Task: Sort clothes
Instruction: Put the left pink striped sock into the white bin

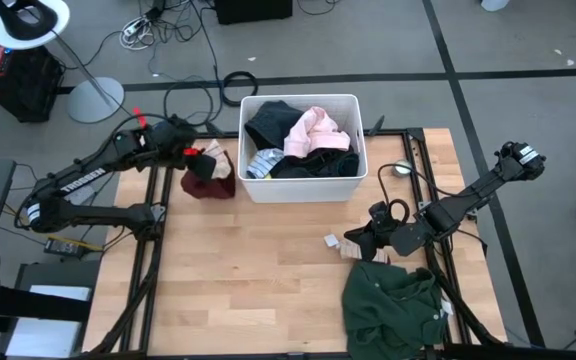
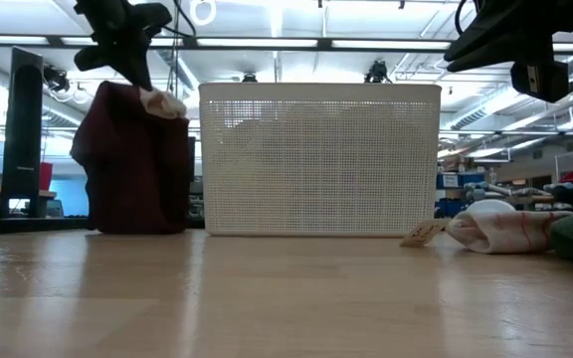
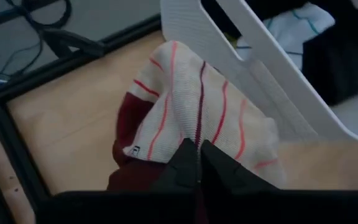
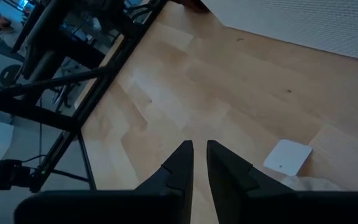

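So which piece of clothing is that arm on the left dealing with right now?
Start at the white rectangular plastic bin at the back of the wooden table. Just to its left a maroon fabric piece hangs down to the table. On top of it is a small cream sock with red stripes, pinched by the left gripper, the only striped item there.

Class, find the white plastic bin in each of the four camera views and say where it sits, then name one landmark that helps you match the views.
High view: white bin at the table's far middle, clothes inside.
Low view: bin wall fills the centre, maroon garment beside it.
Left wrist view: bin rim runs diagonally behind the striped sock.
Right wrist view: bin wall in one corner.
Shared landmark: the wooden table.
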`<state>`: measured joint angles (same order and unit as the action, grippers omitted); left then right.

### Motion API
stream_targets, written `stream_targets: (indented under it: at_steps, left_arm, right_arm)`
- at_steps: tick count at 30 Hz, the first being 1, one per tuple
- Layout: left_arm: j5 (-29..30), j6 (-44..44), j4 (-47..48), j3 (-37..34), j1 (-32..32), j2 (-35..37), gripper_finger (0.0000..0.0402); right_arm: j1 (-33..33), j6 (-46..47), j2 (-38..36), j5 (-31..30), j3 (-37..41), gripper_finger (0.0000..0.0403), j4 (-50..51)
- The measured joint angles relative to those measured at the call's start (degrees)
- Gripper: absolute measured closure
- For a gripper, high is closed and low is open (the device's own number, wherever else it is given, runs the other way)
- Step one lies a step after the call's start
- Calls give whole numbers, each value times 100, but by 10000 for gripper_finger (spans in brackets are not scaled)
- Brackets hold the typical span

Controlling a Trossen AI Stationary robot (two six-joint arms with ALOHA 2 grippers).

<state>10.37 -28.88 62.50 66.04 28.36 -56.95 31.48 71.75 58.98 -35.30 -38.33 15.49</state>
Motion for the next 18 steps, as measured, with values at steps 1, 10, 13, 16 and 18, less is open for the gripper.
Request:
stream_targets:
  at_steps: [1, 10, 13, 16, 18]
  left_arm:
    - [-67, -1, 2, 0, -1, -2, 385]
    - [-72, -7, 11, 1, -2, -2, 324]
    - [-20, 2, 13, 0, -2, -2, 308]
    - [26, 133, 9, 1, -2, -2, 303]
    - [40, 240, -39, -12, -2, -17, 303]
  right_arm:
    - [0, -2, 0, 3, 0, 355, 0]
    - [0, -86, 0, 5, 0, 355, 0]
    - [0, -87, 0, 5, 0, 355, 0]
    - [0, -87, 0, 5, 0, 355, 0]
    - [0, -89, 0, 5, 0, 355, 0]
